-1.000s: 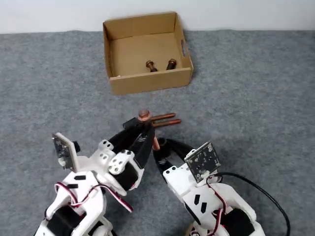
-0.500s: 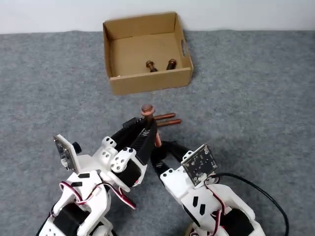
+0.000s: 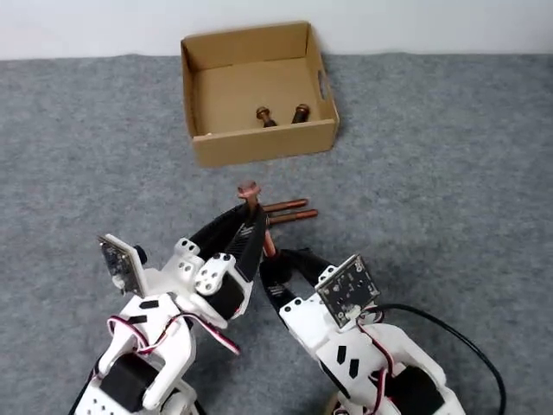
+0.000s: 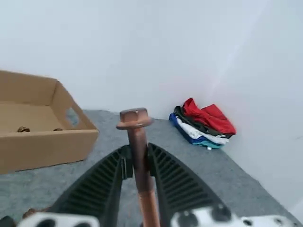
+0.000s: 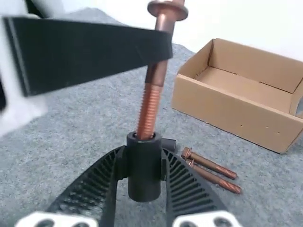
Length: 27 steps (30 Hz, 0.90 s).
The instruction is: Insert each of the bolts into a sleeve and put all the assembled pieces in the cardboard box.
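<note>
Leaning slightly off the sleeve's [image 5: 143, 165] axis, the bolt [image 5: 150, 106] clamped in the left jaws may bind where the right jaws grip the sleeve.

Left arm [image 3: 143, 341]: white moulded shells, blocky; black slot-shaped marks noted on top; black servo housings between shells.
Right arm [image 3: 371, 359]: same white shells, same black marks.
Left hand [image 3: 251, 213]: black tapered fingers, ribbed along the edges; white mount with small screws.
Right hand [image 5: 143, 163]: matching black ribbed fingers on a white mount.
Wires [image 3: 186, 324]: red, white and black, looped at the left arm.
Cable [image 3: 471, 341]: thick, black, attached to the right arm.
Camera boards [image 3: 347, 287]: small square circuit boards, one fitted per wrist.
</note>
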Each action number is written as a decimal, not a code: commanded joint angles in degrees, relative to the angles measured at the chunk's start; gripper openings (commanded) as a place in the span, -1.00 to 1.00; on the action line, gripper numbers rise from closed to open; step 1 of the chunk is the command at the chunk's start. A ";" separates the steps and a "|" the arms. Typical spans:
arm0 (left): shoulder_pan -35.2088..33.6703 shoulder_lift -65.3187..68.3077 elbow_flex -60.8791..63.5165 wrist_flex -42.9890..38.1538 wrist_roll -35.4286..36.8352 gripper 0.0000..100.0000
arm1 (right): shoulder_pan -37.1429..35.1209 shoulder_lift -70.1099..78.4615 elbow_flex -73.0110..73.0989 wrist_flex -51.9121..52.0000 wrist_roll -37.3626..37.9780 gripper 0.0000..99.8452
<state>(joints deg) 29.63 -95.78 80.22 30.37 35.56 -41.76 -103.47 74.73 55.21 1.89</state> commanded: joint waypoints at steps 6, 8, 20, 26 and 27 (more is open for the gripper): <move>11.87 -0.44 -1.89 9.49 -0.97 -0.99 | -0.04 -0.31 -0.79 -1.45 0.70 -0.98; 13.45 -0.44 -3.21 12.92 -1.41 -0.99 | 0.13 -0.31 -0.79 -1.36 0.79 -0.98; 11.87 -0.44 -5.32 24.44 -12.40 -0.67 | 4.26 -0.31 -0.53 -1.27 2.55 -0.98; 7.03 -0.35 -9.27 26.99 -18.11 -0.60 | 4.35 -0.31 -0.35 -1.01 2.46 -0.98; 6.33 -0.35 -10.33 27.96 -18.99 -0.60 | 4.35 -0.31 -0.35 -1.01 2.46 -0.98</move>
<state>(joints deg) 37.27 -96.66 73.19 55.69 19.65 -38.15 -103.47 74.81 55.38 3.91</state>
